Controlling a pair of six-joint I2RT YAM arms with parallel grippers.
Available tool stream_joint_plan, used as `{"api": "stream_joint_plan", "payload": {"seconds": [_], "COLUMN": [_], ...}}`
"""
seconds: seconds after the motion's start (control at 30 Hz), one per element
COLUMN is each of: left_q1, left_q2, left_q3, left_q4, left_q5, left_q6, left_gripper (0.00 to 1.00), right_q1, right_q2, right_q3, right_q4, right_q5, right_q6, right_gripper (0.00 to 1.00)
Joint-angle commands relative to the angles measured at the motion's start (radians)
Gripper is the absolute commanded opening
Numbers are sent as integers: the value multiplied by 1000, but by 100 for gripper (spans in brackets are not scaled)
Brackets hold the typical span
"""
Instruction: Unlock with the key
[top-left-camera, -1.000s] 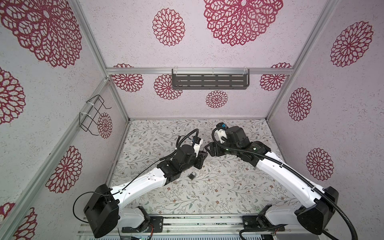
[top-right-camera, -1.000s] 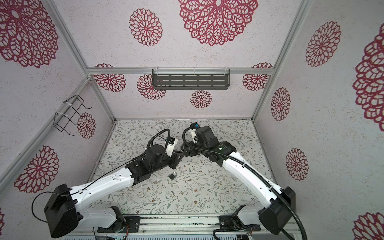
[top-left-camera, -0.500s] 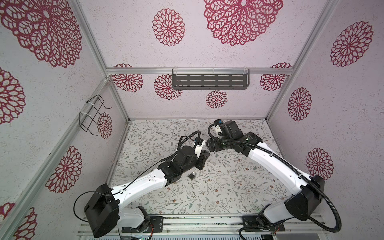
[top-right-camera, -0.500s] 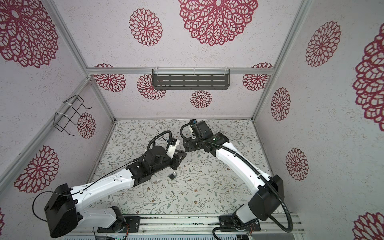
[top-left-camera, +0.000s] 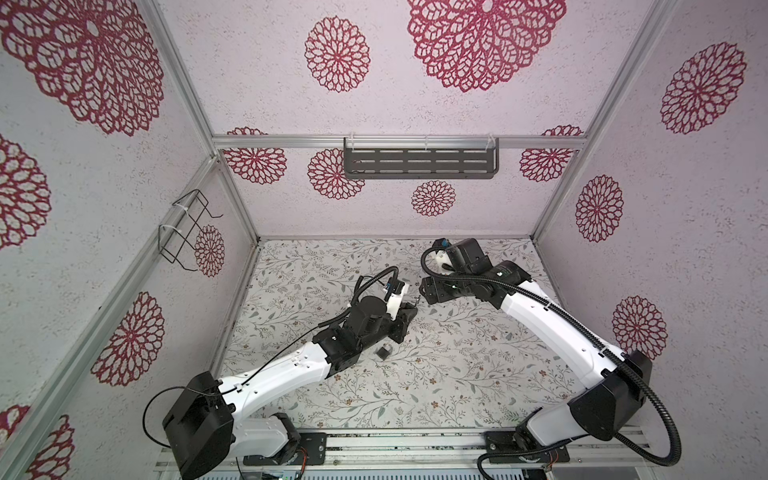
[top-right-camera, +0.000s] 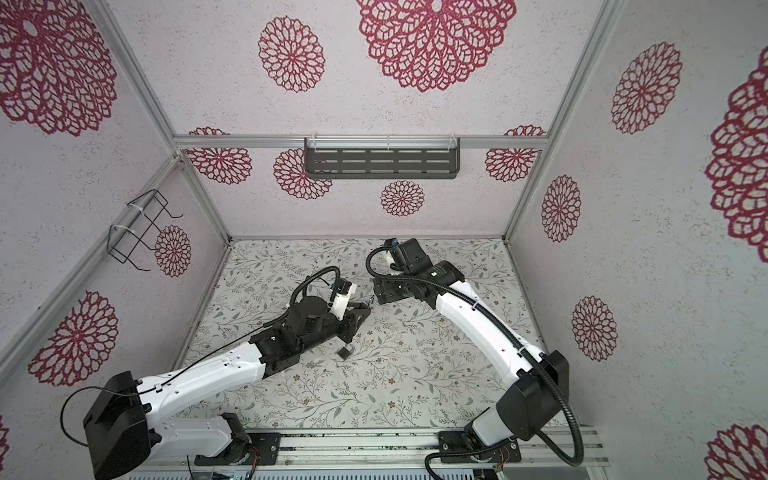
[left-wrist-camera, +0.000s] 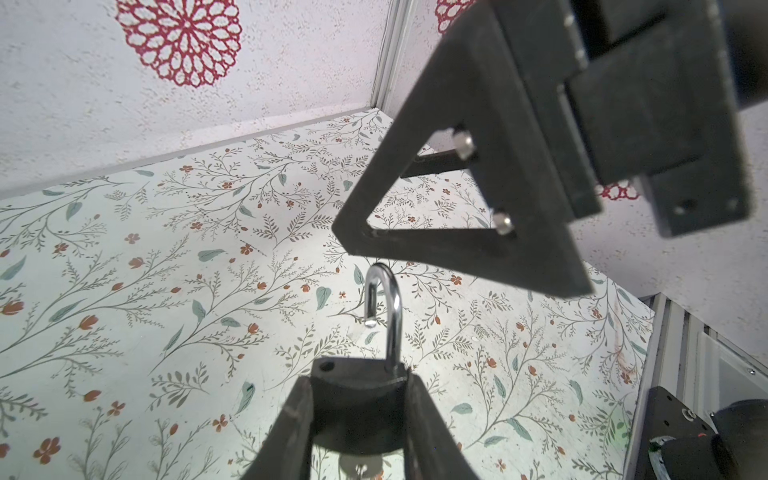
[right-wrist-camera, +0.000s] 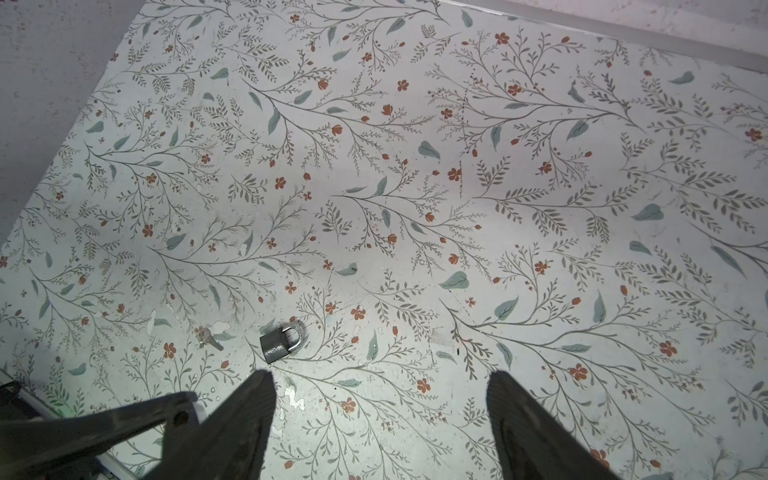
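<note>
Both claws raised above flowered table (top-left-camera: 457, 374). Right claw (right-wrist-camera: 380, 376): spread wide, empty, tips close to left claw (left-wrist-camera: 357, 378). Left claw: clamped on body of padlock (left-wrist-camera: 357, 399), shackle (left-wrist-camera: 392, 299) sprung free at one leg, pointing away from fingers toward right claw. On table below right claw: second padlock (right-wrist-camera: 279, 345), shackle closed; key (right-wrist-camera: 210, 338) near it, not touching.

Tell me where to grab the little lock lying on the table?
Grab the padlock by its grey square body, coming down from above and pinching its two side edges. It lies flat on the table, and its closed shackle is a thin loop that would likely slip.
</note>
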Motion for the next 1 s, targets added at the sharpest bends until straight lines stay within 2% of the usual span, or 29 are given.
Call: {"api": "stream_joint_plan", "payload": {"seconds": [0.0, 0.2, 0.4, 0.97], "left_q1": [-8, -7, -8, -7], "left_q2": [-28, -20, -26, -46], "left_q3": [-2, 20, 15, -22], "left_q4": [59, 74, 103, 152], "left_q5": [39, 88, 59, 10], "left_q6": [54, 107, 112, 100], "left_gripper": [0, 0, 0, 0], "right_q1": [-29, -45, -62, -112], "right_q2": [-54, 0, 14, -89], "right_q3": [47, 50, 20, -76], "right_q4": [-2, 28, 64, 88], "right_q5": [3, -136, -212, -344], "right_q6": [-1, 8, 31, 53], "right_gripper": [84, 85, 86, 86]}}
